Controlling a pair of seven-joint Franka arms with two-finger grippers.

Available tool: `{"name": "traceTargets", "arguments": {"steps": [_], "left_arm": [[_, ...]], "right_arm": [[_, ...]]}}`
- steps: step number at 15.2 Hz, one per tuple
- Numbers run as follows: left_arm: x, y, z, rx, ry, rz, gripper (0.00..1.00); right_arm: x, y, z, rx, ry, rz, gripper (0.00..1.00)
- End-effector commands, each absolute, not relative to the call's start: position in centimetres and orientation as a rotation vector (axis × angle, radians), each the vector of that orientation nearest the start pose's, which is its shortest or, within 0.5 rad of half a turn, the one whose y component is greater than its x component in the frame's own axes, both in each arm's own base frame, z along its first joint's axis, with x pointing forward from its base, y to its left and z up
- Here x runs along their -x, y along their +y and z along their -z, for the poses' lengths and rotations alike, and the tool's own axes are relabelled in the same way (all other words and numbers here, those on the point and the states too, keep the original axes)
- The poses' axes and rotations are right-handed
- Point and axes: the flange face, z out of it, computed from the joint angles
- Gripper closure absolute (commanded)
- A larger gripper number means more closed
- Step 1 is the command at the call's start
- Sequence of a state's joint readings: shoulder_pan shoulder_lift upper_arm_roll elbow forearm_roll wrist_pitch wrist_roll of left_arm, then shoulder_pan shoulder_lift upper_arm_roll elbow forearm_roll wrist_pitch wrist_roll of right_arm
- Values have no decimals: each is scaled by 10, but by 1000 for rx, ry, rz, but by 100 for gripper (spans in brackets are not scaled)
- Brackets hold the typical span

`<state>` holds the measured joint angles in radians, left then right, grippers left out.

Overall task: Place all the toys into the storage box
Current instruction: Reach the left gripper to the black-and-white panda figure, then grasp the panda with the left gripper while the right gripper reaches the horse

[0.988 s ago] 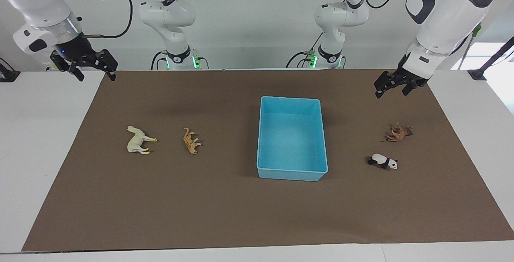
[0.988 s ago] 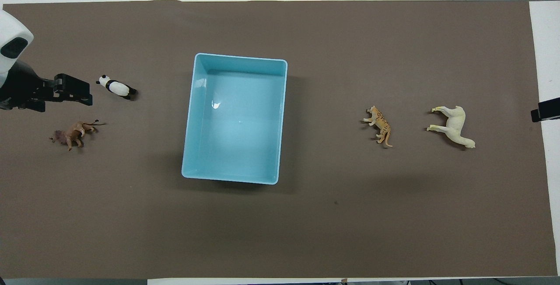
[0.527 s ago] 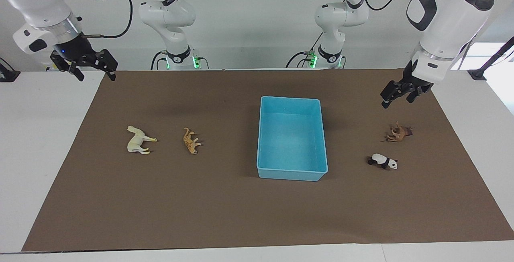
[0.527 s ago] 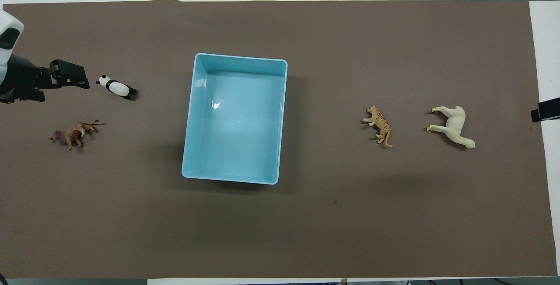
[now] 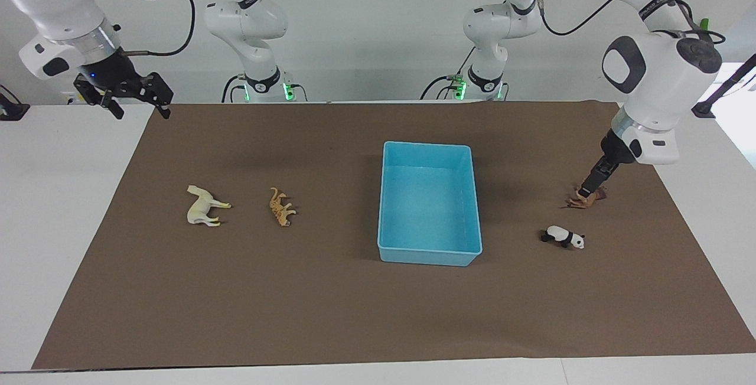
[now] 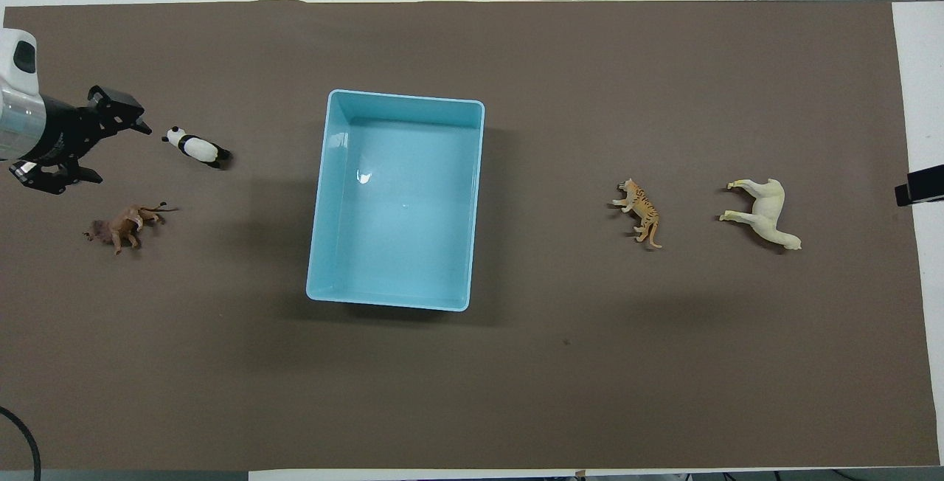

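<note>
Our left pincer (image 5: pixel 586 191) has come down fast from up near the edge of the brown mat (image 5: pixel 354 314) and now hangs right over the brown maned animal (image 5: pixel 585 198), with its tips still well above the toy. Its fingers are spread, and they do not touch the toy yet. We think this means we are about to pick up our first toy. The brown maned animal has not moved; it lies on its side on the surface, toward the left arm's end. The black-and-white panda (image 5: pixel 564 237) lies near it, a bit farther from the robots. The light blue storage box (image 5: pixel 429 254) sits in the middle of the mat and has no toys in it. It has low walls and round corners, and it is much bigger than any toy. Toward the right arm's end, the orange spotted cat (image 5: pixel 282 206) and the cream-white horse (image 5: pixel 204 206) lie on their sides, side by side and well apart from the box. Our right pincer (image 5: pixel 123 93) waits up high with its fingers spread, over the side edge of the mat. All four toys are out of the box for now.
</note>
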<state>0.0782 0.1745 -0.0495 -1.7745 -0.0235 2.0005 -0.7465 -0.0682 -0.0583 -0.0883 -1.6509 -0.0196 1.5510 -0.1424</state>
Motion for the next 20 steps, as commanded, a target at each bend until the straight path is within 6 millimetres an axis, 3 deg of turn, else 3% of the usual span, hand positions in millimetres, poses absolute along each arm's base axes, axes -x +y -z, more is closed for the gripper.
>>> {"name": "traceTargets", "arguments": {"steps": [1,3,5,8,10,12,15,17,20], "left_arm": [[-623,10,-419,2845,-1484,110,0],[-615,10,-392,2834,-1522,139,0],[-621,14,-370,2783,-1618,135,0],[-627,3,-335,2750,-1582,133,0],[-632,4,-330,2727,-1625,189,0],[-632,6,-328,2728,-1633,204,0],[-635,8,-317,2688,-1749,258,0],[-631,8,-307,2678,-1759,242,0],[-629,9,-304,2675,-1760,240,9]], "right_arm": [[-520,-88,-618,3155,2,-65,0],[-519,-89,-618,3154,-13,-63,0],[-522,-83,-619,3151,-37,-40,0],[-525,-85,-615,3150,-83,-11,0],[-535,-90,-600,3151,-123,6,0],[-553,-101,-572,3154,-129,-15,0],[-583,-110,-515,3162,-189,20,0],[-601,-119,-477,3168,-115,38,0],[-610,-110,-436,3164,142,15,0]]}}
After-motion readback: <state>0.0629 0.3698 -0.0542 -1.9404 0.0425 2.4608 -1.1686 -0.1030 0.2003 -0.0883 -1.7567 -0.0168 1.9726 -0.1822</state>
